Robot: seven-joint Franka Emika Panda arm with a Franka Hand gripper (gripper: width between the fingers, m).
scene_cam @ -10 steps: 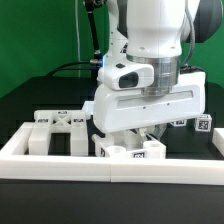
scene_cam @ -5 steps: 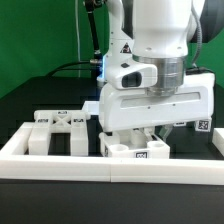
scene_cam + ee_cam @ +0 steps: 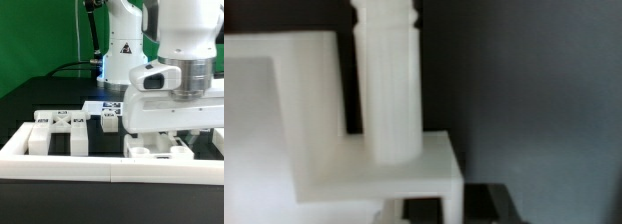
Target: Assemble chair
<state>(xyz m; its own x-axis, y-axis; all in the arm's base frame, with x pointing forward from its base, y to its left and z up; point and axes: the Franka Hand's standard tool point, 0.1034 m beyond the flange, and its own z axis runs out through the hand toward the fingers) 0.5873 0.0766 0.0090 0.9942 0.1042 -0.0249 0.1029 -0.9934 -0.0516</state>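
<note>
The Franka arm [image 3: 165, 40] is filling the upper part of the exterior view's right. Its wide white gripper [image 3: 165, 135] is hanging low over the black worktop [image 3: 40, 100]. A green backdrop [image 3: 35, 35] is standing behind the scene on the exterior view's left.

The long white border rail [image 3: 80, 166] is running across the front of the worktop and turning back at the exterior view's left end.

Directly under the gripper, just behind the rail, a blocky white chair part [image 3: 160, 151] is sitting low on the worktop. The gripper body is hiding its upper portion. Whether the jaws are closed on this part or merely standing over it cannot be told from the exterior view.

On the exterior view's left, a cluster of upright white chair pieces [image 3: 45, 128] is standing inside the rail, well apart from the gripper. Between that cluster and the gripper, a small tagged block [image 3: 108, 121] is resting on the worktop.

The wrist view is blurred. In it, a white ribbed post [image 3: 388, 90] is standing against a white L-shaped block [image 3: 402, 170], with dark worktop beside them. The jaws are not showing clearly here, but they are nearly closed.
</note>
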